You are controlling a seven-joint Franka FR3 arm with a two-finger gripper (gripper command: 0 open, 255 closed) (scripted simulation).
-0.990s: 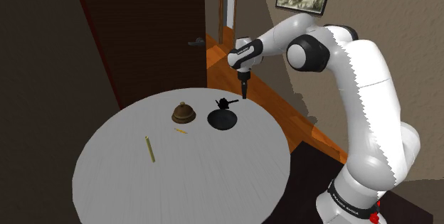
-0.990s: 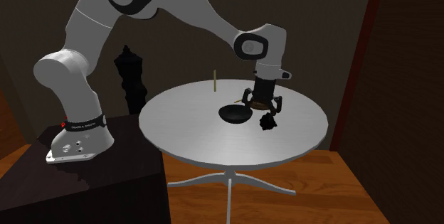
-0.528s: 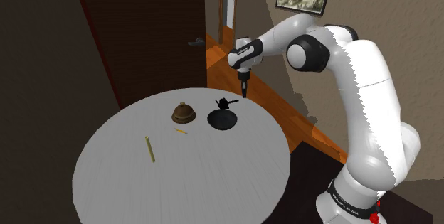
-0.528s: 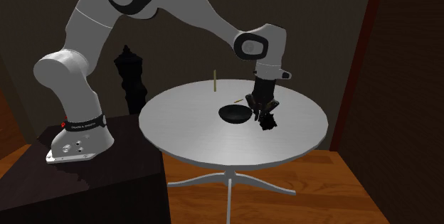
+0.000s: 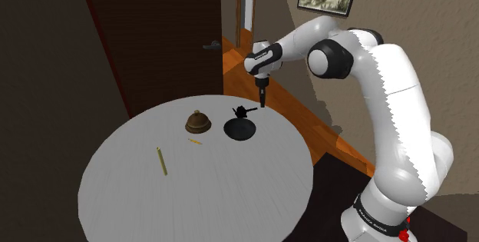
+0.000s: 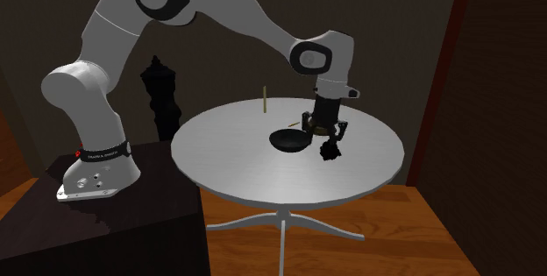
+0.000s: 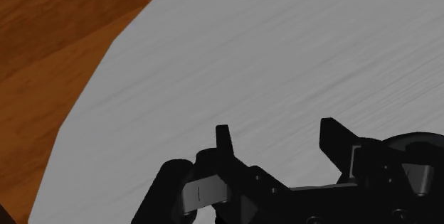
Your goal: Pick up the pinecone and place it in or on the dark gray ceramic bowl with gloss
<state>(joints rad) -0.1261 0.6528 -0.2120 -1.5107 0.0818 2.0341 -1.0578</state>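
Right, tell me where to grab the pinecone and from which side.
Take the pinecone across its rounded body, probably from straight above. It lies low on the table, close beside the bowl, so a side approach risks the rim. Skip the thin end sticking out. The tool hangs open near it.

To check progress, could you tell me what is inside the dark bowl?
Nothing shows inside the bowl; its black inside could hide something small. The pinecone lies beside it on the table.
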